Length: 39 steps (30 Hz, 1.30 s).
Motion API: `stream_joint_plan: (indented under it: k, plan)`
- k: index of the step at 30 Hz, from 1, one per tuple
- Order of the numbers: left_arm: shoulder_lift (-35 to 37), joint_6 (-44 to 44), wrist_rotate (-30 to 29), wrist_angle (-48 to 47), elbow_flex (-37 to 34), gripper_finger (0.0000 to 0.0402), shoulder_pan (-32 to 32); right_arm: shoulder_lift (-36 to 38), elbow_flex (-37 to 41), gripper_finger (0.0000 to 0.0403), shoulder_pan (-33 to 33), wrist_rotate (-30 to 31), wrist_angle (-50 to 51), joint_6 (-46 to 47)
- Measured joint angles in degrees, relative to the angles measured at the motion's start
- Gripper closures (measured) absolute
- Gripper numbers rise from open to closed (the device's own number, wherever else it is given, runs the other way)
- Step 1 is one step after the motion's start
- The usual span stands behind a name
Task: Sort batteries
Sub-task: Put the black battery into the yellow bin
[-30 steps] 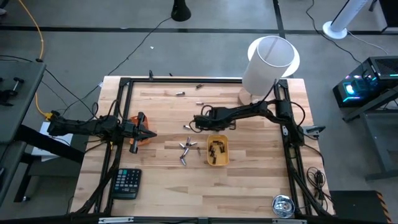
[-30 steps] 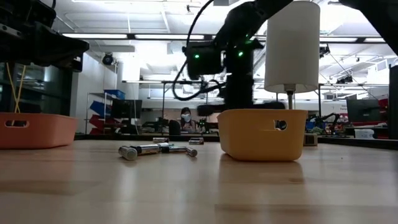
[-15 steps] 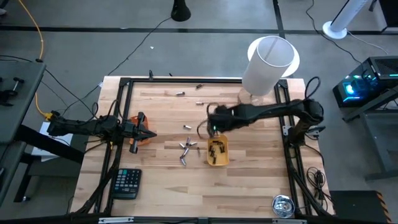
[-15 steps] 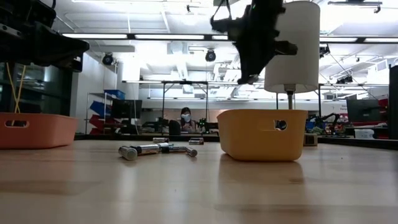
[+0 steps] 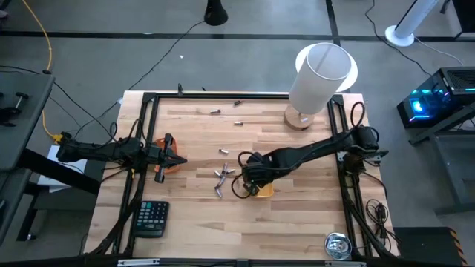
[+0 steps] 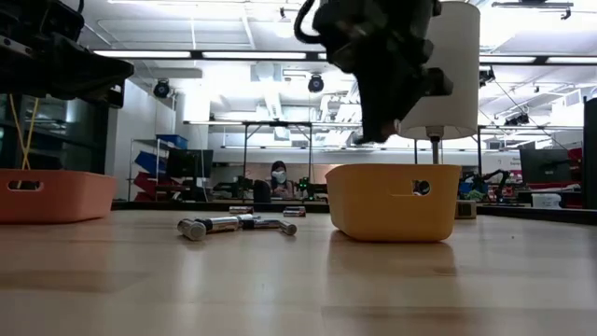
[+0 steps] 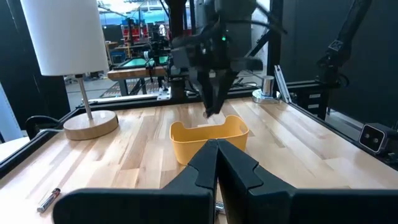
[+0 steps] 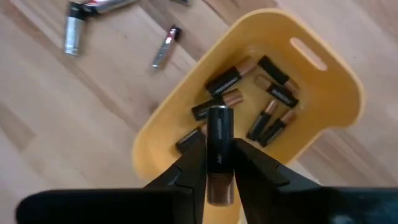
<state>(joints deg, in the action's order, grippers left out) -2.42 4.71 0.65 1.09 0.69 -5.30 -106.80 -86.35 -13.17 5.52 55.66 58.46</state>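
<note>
The yellow tray [image 8: 323, 81] holds several dark batteries with copper ends. My right gripper [image 8: 219, 149] hangs above it, shut on one more black battery [image 8: 219, 134]. In the high view the gripper [image 5: 251, 178] covers most of the tray [image 5: 266, 190]. Loose batteries [image 5: 222, 178] lie on the wood left of the tray, with others [image 5: 214, 111] near the far edge. My left gripper [image 7: 216, 149] is shut at the table's left, over an orange tray [image 5: 169, 165]. My right gripper pinches the black battery's body [image 8: 219, 155] between its two fingers, about mid-length. The fingers come from above, pointing steeply down. The battery lies roughly along the fingers, its copper end [image 8: 219, 191] toward the wrist, lifted clear above the tray.
A white lamp [image 5: 319, 78] on a round wooden base stands at the far right. A black calculator [image 5: 151, 218] lies at the near left, and a silvery round thing [image 5: 338, 246] sits at the near right. Black rails frame the table.
My right gripper has risen from the table's middle, gone toward the near edge, and now hangs over the yellow tray. It has rolled about its own axis on the way and carries the battery with it.
</note>
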Motion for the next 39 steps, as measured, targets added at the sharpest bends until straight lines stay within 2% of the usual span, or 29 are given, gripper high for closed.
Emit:
stream_joint_plan:
  k: [8, 13, 15, 19, 24, 28, 32, 35, 39]
  plan:
    - [-0.02, 0.0, 0.02, 0.02, 0.0, 0.0401, 0.0, -0.76, -0.01, 0.0273, 0.23, -0.03, 4.38, -1.76]
    - [-0.02, -0.02, 0.02, 0.01, -0.01, 0.0401, 0.02, -0.67, -0.12, 0.0259, 1.3, 0.89, 5.47, 0.74]
    - [-0.01, -0.01, 0.01, 0.02, -0.01, 0.0401, 0.01, -0.6, -0.42, 0.0259, 2.1, 3.26, 1.64, 1.07]
    - [0.0, 0.0, 0.02, 0.0, 0.0, 0.0401, 0.0, -0.7, -0.68, 0.0259, 5.79, 6.98, -13.01, -0.32]
    - [-0.02, 0.0, 0.02, 0.02, 0.0, 0.0401, 0.0, -4.03, -0.74, 0.0258, 14.17, 9.1, -34.54, 0.58]
    - [-0.02, -0.02, 0.02, 0.0, 0.0, 0.0401, 0.0, -8.34, -0.74, 0.0258, 20.79, 9.56, -48.11, 4.17]
    - [-0.02, 0.0, 0.02, 0.0, 0.0, 0.0401, 0.0, -11.7, -0.72, 0.0258, 25.59, 13.86, -53.58, 11.63]
    - [-0.01, -0.01, 0.02, 0.0, -0.01, 0.0401, 0.01, -12.87, -0.7, 0.0258, 28.52, 18.19, -53.19, 17.28]
    - [-0.02, -0.01, 0.02, 0.0, -0.01, 0.0401, 0.01, -13.36, -0.7, 0.0258, 32.15, 19.97, -52.45, 21.46]
